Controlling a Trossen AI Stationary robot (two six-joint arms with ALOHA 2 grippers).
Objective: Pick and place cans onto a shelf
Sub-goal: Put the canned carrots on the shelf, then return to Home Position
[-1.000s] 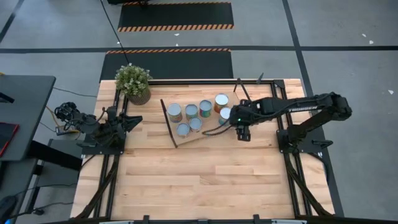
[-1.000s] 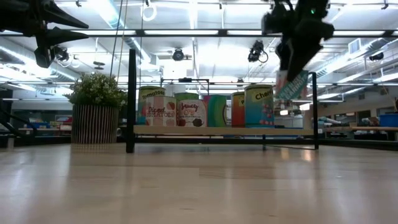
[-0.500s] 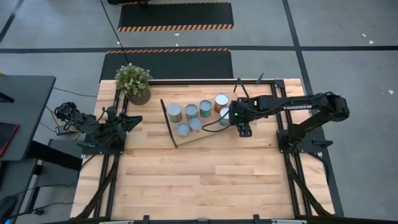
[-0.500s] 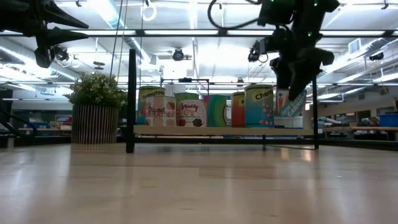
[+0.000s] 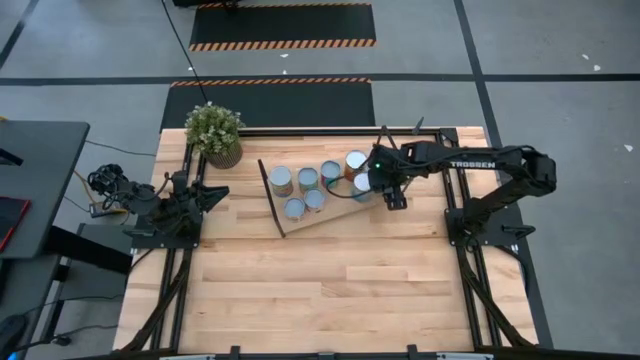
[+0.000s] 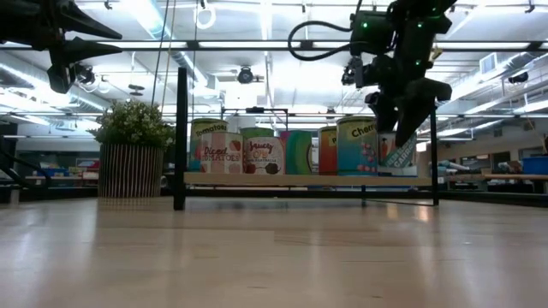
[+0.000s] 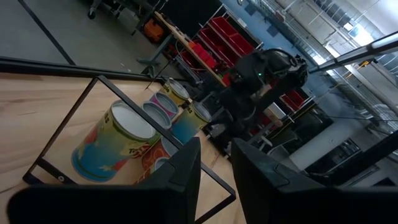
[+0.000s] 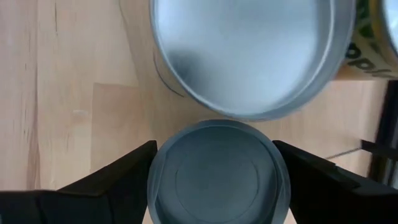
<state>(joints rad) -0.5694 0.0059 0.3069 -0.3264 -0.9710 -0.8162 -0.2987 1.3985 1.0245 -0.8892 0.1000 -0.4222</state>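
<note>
Six cans (image 5: 307, 178) already stand on the shelf (image 5: 330, 216), and I have a seventh can (image 8: 219, 174) between the right gripper's (image 5: 366, 185) fingers (image 8: 102, 182), lowered at the shelf's right end, just beside the can (image 8: 249, 50) behind it. I judge this the placing step. Next I must confirm the base sits flat on the board, then open the fingers and lift straight up without brushing the neighbour.

The low view shows me what the others cannot: the held can (image 6: 398, 152) level with the row, its base hidden behind the shelf's front edge. The right wrist view alone shows how narrow the gap to the neighbour is. From above I see the left gripper (image 5: 215, 192) closed and empty near the worktop's left edge, and the plant (image 5: 214, 133) at the far left corner.
</note>
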